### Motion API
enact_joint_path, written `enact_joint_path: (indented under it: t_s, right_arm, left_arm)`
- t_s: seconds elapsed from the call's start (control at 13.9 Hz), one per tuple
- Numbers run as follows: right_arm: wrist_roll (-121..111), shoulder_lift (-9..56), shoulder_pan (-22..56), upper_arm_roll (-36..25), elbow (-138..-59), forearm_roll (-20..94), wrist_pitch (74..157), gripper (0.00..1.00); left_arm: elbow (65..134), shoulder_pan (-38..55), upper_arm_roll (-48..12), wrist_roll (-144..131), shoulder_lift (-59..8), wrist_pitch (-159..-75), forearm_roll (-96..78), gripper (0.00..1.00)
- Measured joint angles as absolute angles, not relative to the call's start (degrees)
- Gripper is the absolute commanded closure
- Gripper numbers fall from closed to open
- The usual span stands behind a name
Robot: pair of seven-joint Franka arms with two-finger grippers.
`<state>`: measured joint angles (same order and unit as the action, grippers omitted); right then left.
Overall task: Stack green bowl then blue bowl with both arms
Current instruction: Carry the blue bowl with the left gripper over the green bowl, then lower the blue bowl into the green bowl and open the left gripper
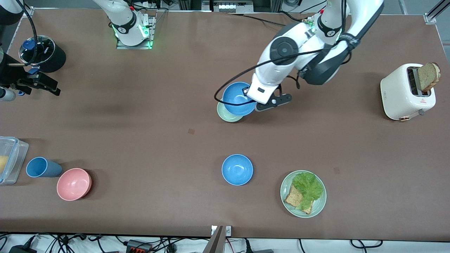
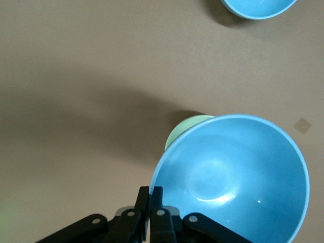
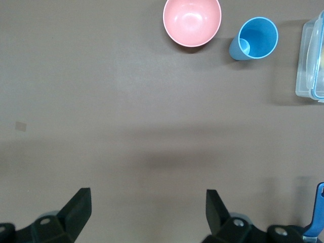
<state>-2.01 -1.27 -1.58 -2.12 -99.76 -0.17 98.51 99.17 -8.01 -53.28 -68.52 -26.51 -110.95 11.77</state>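
Step in hand, as judged: blue bowl [image 1: 238, 99] being set onto green bowl [image 1: 227, 114]. Left pincer [image 2: 151, 202] is clamped on the blue bowl's rim, fingers pressed together w/ the thin wall between; bowl is carried tilted, over the green bowl but offset, so a crescent of green shows at the edge nearer the front camera. Whether the two bowls touch can't be told.

Green bowl sits on the tabletop [image 1: 140, 140] about mid-table, toward the left arm's end.

Next move, est.: blue bowl to be levelled, centred over the green rim, lowered until nested, then let go. Risk: off-centre drop may tip it off.

Right pincer [image 3: 148, 207] is spread wide, nothing held, waiting over bare tabletop at the right arm's end.

Materials: both bowls smooth, plain, round, matte plastic-like; a soft highlight is seen inside the blue one. Tabletop is dull brown, flat.

A second blue bowl [image 1: 237, 169] lies nearer the front camera, untouched, beside a green plate [image 1: 318, 203] w/ lettuce & toast
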Motion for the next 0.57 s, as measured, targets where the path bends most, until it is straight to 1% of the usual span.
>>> enact_joint_path:
  t_s: [0.29,0.57]
  right_arm:
    - [-2.2,-1.3,-1.6,-2.0,-99.8,-0.2,98.6,0.0]
    - [-2.3,-1.3,-1.6,-1.9,-99.8,-0.2,98.6,0.0]
  left_arm:
    - [100.6,-3.7,-53.2,-77.1,-30.3,-114.9,18.0,1.0]
    - [100.8,-2.3,-53.1,-81.8,-34.8,-116.7,24.9,1.0]
